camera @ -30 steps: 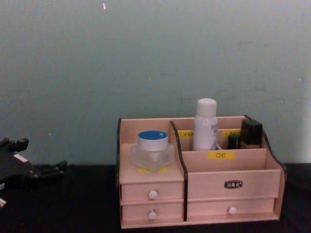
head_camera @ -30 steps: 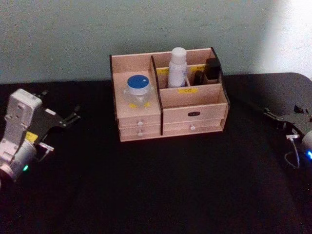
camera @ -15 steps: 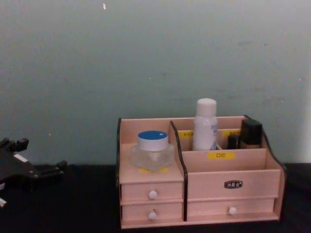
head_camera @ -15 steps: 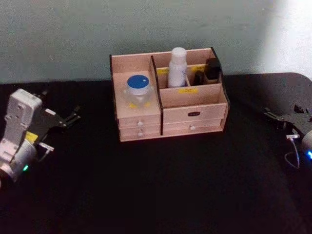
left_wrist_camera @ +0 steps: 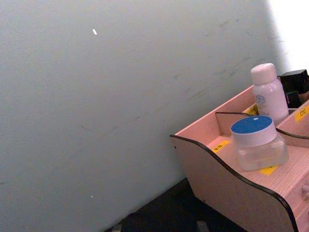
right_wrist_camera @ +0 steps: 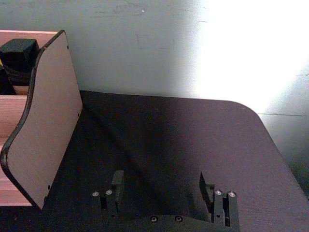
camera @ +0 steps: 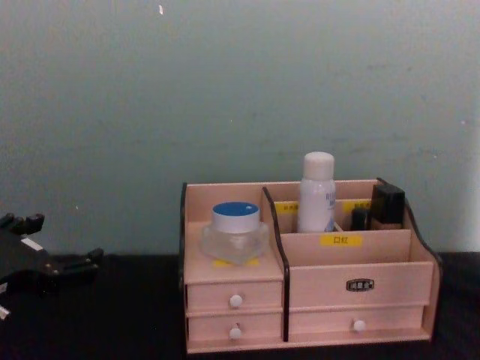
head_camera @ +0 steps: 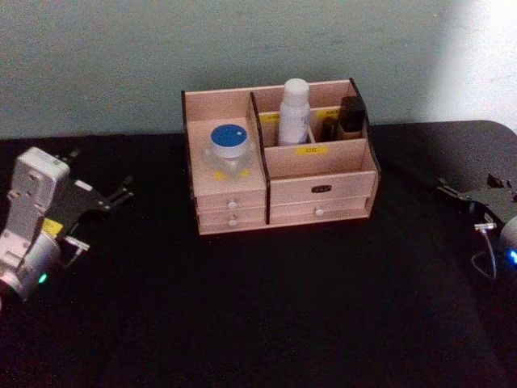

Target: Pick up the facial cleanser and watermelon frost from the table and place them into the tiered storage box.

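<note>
The small print on the yellow labels (camera: 341, 240) of the light pinkish wooden tiered storage box (camera: 360, 281) is too small to read. Behind its partition, the dark bottle (camera: 387, 206) stands half hidden.

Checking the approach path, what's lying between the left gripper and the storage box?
Nothing: bare black table separates the left gripper from the tiered storage box, seen in the head view.

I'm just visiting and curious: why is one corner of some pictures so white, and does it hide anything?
Head view: a bright washed-out patch on the wall at upper right, beyond the tiered storage box. Right wrist view: the same glare bleaches the wall above the black table; the right hand stays readable. Chest view: evenly lit, no glare. It hides only wall.
</note>
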`<action>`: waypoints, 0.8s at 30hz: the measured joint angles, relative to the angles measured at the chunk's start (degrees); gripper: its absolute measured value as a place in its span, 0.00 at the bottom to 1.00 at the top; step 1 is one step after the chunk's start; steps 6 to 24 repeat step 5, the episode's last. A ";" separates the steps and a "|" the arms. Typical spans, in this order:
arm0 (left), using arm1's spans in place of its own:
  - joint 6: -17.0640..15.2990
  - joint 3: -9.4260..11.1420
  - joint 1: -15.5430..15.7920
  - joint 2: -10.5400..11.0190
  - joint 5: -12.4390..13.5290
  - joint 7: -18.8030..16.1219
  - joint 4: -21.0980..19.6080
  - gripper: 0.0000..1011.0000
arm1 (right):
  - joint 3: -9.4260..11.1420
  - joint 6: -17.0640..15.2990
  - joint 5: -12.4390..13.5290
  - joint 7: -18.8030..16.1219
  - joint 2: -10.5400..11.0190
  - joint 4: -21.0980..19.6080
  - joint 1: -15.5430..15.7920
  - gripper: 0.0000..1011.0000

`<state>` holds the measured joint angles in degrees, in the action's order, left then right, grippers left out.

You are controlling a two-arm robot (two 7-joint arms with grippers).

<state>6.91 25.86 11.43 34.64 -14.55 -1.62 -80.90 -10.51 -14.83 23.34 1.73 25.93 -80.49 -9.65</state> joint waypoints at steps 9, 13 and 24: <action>0.00 0.01 0.00 0.00 0.00 0.00 0.00 0.99 | 0.00 0.00 0.00 0.00 0.00 0.00 0.00 0.99; 0.00 0.01 0.00 0.00 0.00 0.00 0.00 0.99 | 0.00 0.00 0.00 0.00 0.00 0.00 0.00 0.99; 0.00 0.01 0.00 0.00 0.00 0.00 0.00 0.99 | 0.00 0.00 0.00 0.00 0.00 0.00 0.00 0.99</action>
